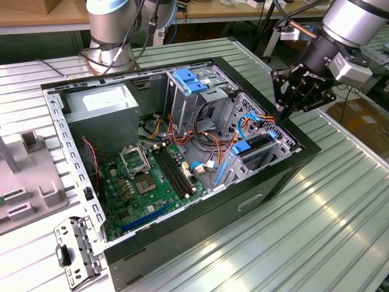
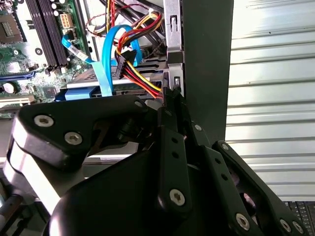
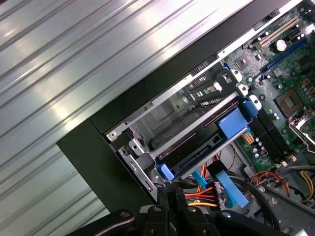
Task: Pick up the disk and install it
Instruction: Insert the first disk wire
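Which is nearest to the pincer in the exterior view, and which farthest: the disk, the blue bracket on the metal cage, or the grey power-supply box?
1. The disk, in its bay just below the pincer.
2. The blue bracket, toward the exterior view's left.
3. The grey power-supply box, farthest left.

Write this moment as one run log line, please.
gripper: nearly shut, holding power cable, at case's drive-cage corner | disk: seated in cage, cables plugged | stage: disk already in bay
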`<state>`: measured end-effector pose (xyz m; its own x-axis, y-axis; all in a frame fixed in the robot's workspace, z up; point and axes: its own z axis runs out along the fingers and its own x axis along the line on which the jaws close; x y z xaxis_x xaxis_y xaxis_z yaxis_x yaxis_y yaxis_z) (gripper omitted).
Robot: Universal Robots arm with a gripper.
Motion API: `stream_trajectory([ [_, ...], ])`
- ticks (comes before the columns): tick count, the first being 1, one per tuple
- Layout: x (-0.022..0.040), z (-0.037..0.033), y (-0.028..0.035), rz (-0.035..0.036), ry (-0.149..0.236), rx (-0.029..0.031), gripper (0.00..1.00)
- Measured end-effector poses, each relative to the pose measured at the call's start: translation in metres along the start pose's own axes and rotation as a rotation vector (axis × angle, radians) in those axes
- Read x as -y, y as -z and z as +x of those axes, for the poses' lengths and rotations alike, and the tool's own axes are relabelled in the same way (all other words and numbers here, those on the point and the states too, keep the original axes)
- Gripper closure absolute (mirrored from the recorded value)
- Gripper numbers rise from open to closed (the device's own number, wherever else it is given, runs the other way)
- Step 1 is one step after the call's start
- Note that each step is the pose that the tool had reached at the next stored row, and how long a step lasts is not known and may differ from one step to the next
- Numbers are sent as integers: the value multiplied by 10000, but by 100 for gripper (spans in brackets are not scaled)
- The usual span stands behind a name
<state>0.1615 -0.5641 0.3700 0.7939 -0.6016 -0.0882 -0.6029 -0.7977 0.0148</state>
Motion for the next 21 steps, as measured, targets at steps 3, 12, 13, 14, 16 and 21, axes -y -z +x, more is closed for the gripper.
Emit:
stream_trajectory([
  [3,-14,-15,-2,0,0,0,83],
  [12,-31,-37,-4,1,0,0,83],
  [13,-33,-39,-4,0,0,0,83],
  [14,-35,-41,-4,0,0,0,83],
  [16,-38,-46,-4,0,-1,0,83],
  [21,-46,-55,-6,0,0,0,83],
])
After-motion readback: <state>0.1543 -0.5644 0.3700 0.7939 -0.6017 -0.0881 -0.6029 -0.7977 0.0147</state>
